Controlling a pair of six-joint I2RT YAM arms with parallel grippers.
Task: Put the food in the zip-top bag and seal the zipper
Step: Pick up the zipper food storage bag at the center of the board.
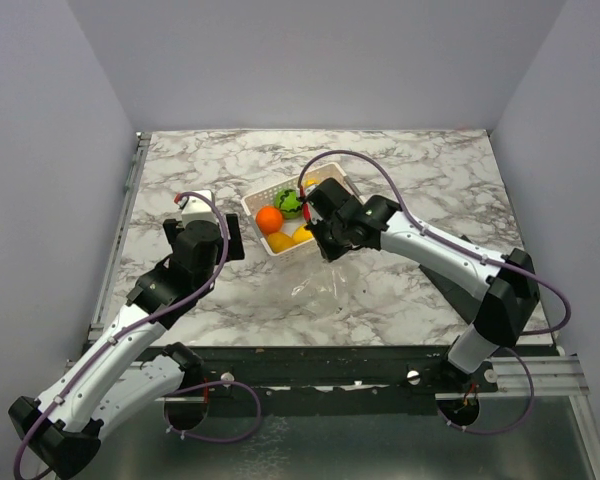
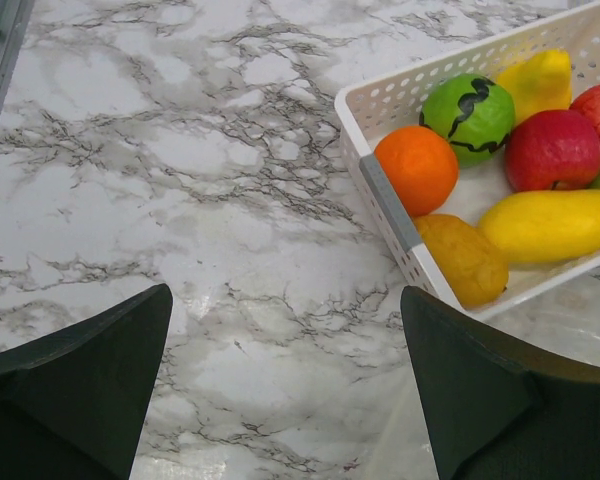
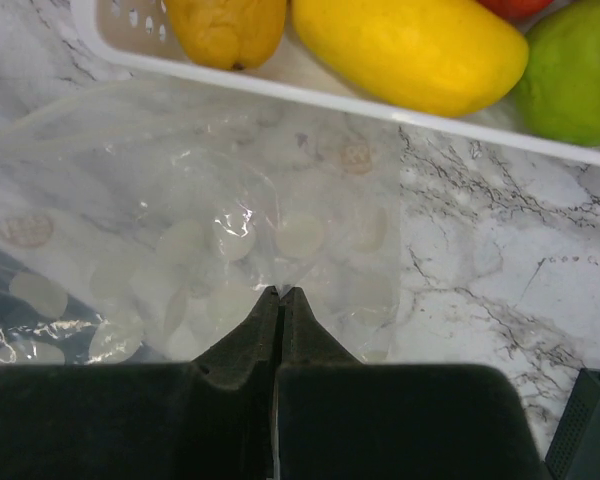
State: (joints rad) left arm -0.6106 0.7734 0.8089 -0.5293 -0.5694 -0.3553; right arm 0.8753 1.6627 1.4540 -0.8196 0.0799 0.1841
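While all the food (image 2: 555,150) sits in the white slotted basket (image 2: 385,205) and none is in the zip-top bag (image 3: 180,220), the task looks to be at its 1st step: getting hold of the bag & opening its mouth. R end effector (image 3: 280,292): jaws pressed fully together, tips right at the clear crinkled film, which hangs lifted off the marble tabletop (image 2: 180,150) ahead of & to the left of the tips. A fold of film is pinched between the tips. Basket edge w/ yellow & green fruit lies just beyond the bag, ahead of the tips. L end effector (image 2: 285,290): jaws spread wide, holding nothing, touching nothing, hovering over bare marble; basket is ahead & to its right, near corner close to the right jaw. Zipper strip can't be made out. Next move prob. needs the R side to keep hold of one bag edge, the L to take the opposite lip or a fruit; thin slippery film could slide out of a grip.
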